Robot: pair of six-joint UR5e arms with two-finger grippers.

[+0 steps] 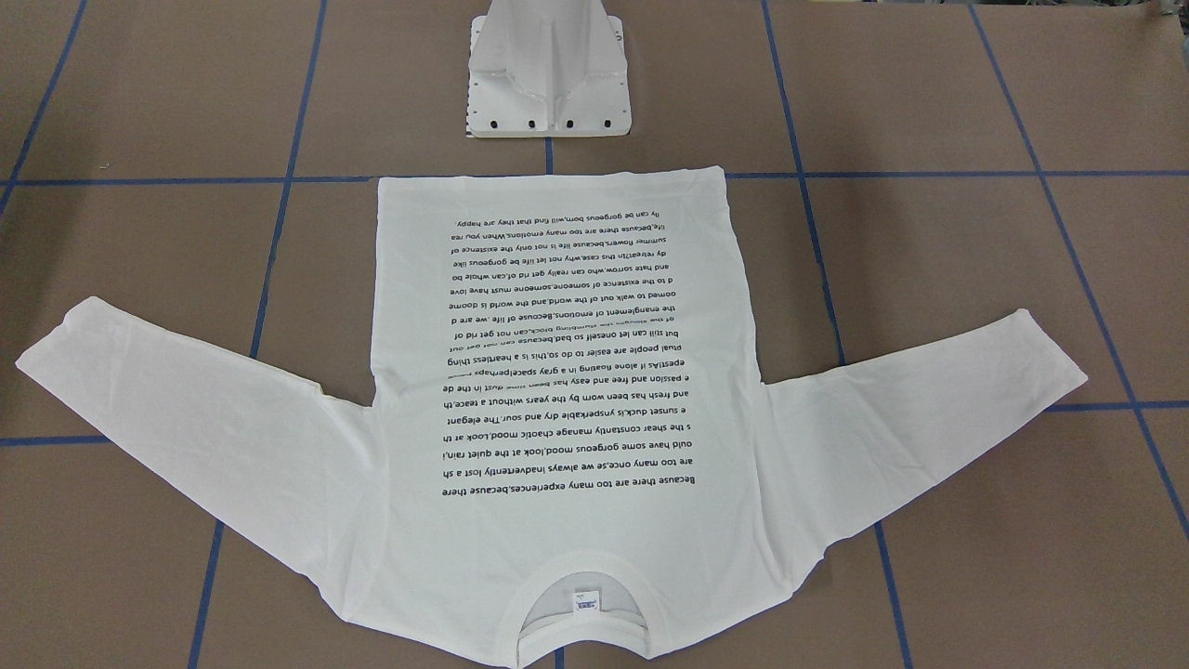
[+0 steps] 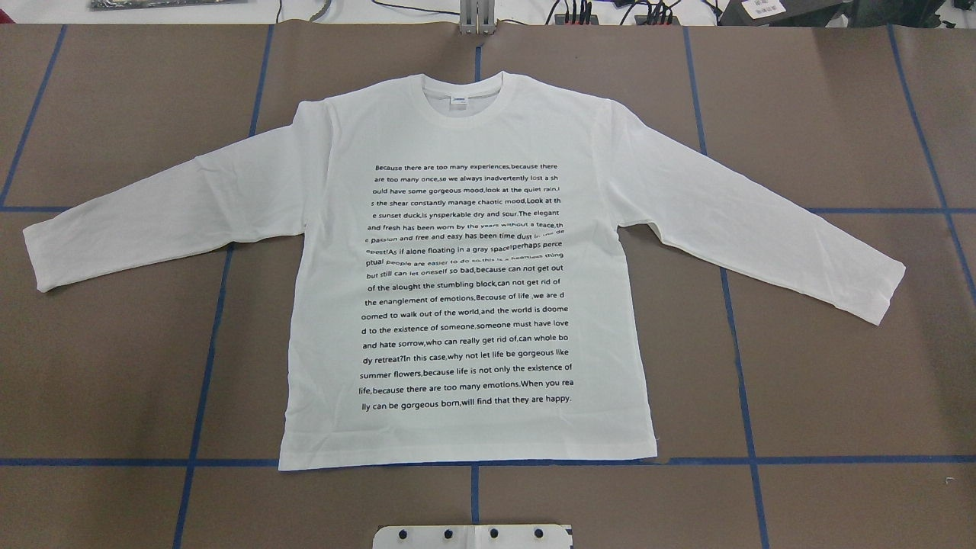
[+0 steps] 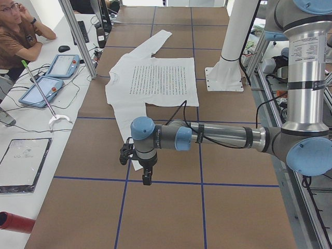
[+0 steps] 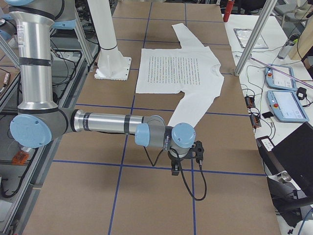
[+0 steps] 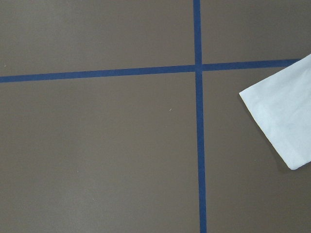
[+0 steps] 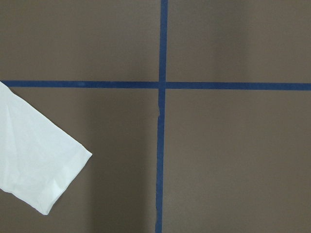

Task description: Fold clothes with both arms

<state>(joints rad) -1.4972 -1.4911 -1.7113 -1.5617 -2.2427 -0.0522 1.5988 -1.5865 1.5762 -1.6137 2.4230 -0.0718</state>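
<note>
Cotton, thin and limp: we judge the shirt (image 2: 328, 305) light, quick to sag and wrinkle, and best pinched at cuffs or hem corners. It lies flat on the table (image 2: 114, 381), print up, sleeves spread. Its left cuff (image 2: 38, 259) and right cuff (image 2: 884, 293) lie untouched. Beyond them the left gripper (image 3: 147, 180) and right gripper (image 4: 175, 170) hang over bare tabletop. Whether they are released or clenched, we cannot tell.

White shirt (image 2: 467, 274) lies flat, sleeves spread, seemingly unwrinkled.
</note>
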